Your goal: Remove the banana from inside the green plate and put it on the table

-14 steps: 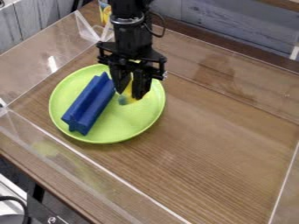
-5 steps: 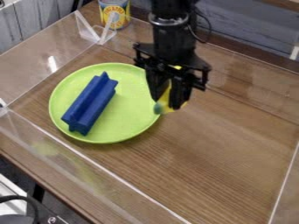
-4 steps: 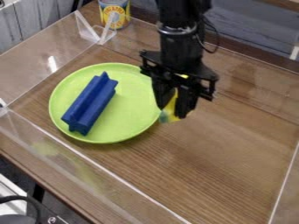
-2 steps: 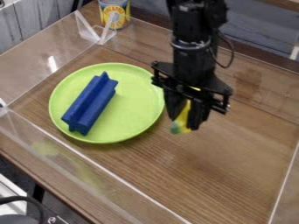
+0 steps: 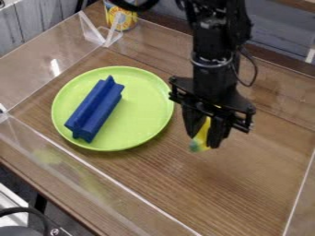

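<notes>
The yellow banana [image 5: 200, 138] with its greenish tip hangs upright between the fingers of my gripper [image 5: 207, 135], which is shut on it. It is held above the brown wood-grain table [image 5: 234, 189], just to the right of the green plate [image 5: 138, 109]. The plate lies on the left half of the table and still carries a blue ridged block [image 5: 94, 107]. The banana's upper part is hidden by the black fingers.
Clear acrylic walls [image 5: 37, 152] border the table on the left and front. A yellow can [image 5: 121, 16] stands beyond the back wall at the top. The black arm [image 5: 215, 41] rises above the gripper.
The gripper has carried the banana up out of the plate and rightward, past the plate's rim to above the bare table. The blue block has not moved.
</notes>
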